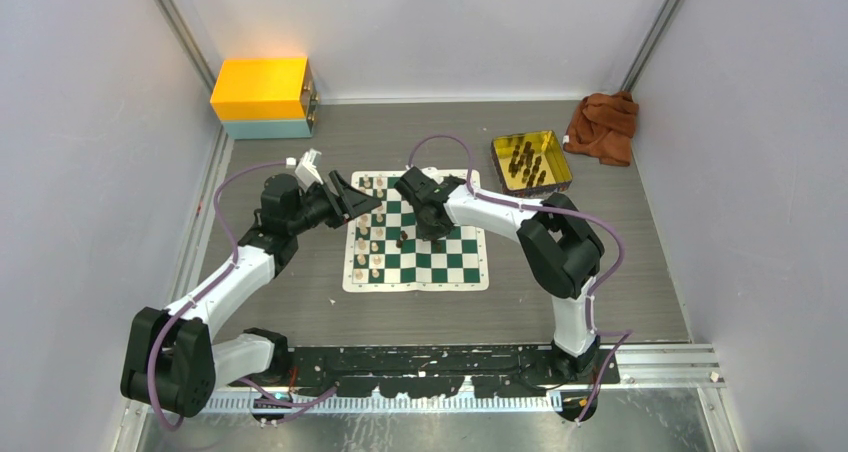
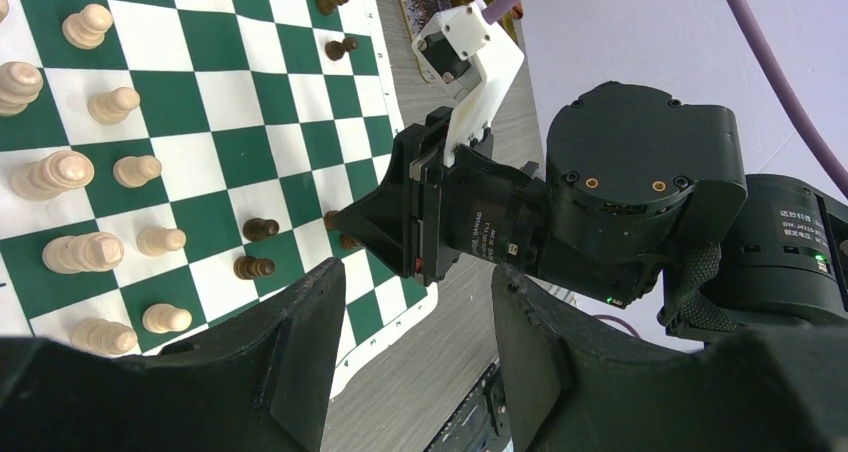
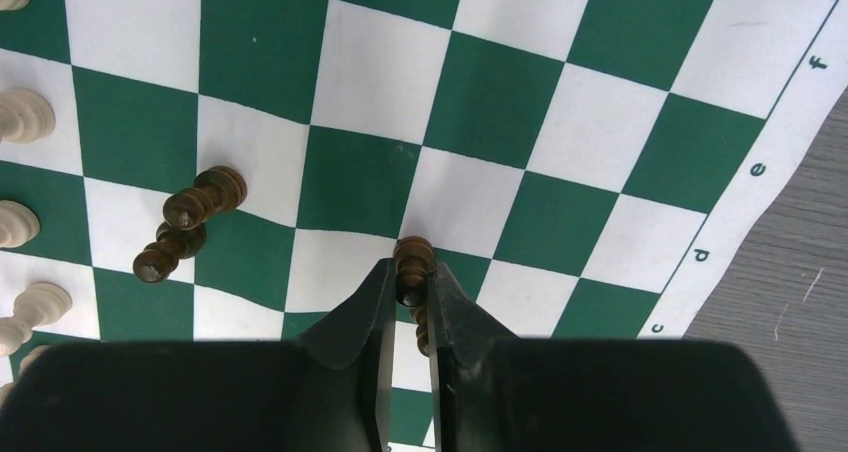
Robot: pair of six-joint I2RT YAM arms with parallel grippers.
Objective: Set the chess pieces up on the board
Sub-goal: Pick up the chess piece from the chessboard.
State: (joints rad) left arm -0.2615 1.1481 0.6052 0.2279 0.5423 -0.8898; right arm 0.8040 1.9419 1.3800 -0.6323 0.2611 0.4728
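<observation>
Now pinching a dark piece with the right tool, down on the board. Holding nothing in the open left tool. Next, likely: lift softly, set on its home square.

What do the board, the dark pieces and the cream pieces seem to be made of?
The board: probably thin vinyl or a similar roll-up sheet, matte; its printed edge curves slightly. The dark pieces: likely turned wood, stained brown, with slight gloss on the rounded heads. The cream pieces: likely unstained pale wood, smooth; plastic cannot be excluded.
</observation>
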